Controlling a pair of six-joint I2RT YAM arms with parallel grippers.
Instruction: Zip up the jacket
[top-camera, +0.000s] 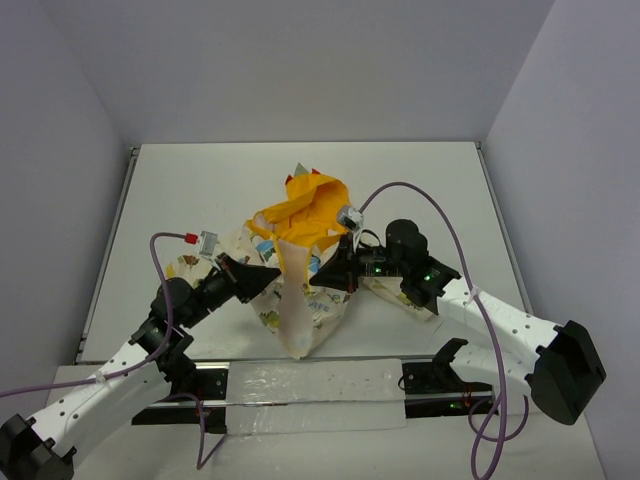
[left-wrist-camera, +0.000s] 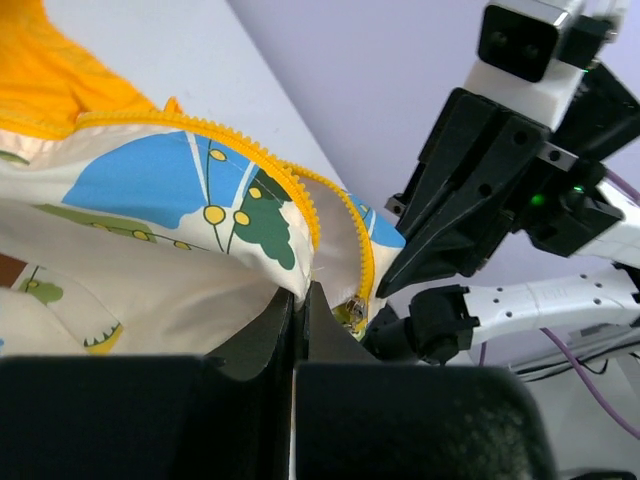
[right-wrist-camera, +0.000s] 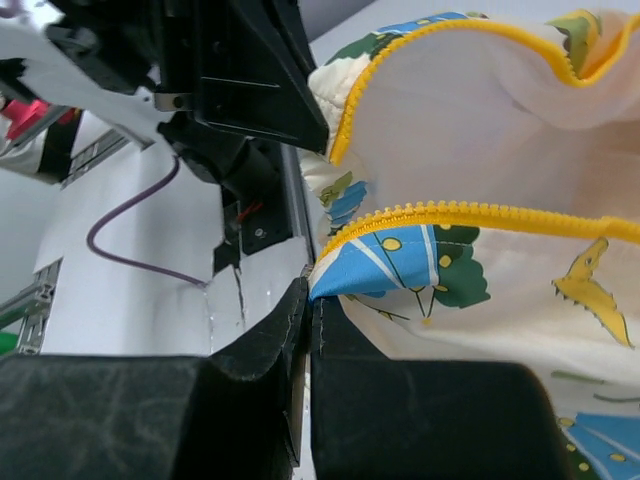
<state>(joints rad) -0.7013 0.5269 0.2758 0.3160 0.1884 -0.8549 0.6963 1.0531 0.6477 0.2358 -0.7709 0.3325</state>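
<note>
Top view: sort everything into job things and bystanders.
Job: jacket, its yellow zipper, left gripper and right gripper, both pinching jacket fabric.
Lying about: purple cables, clear strip at the near edge, table.

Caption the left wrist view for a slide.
Left gripper pinches the jacket beside its yellow zipper, right gripper close by.

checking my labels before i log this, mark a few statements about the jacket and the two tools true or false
1. The left tool and right tool are both shut on the jacket. True.
2. The zip is fully closed. False: the zip is open, its two halves apart.
3. The lining is green. False: the lining is yellow-orange.
4. The jacket rests on the table. True.
</note>
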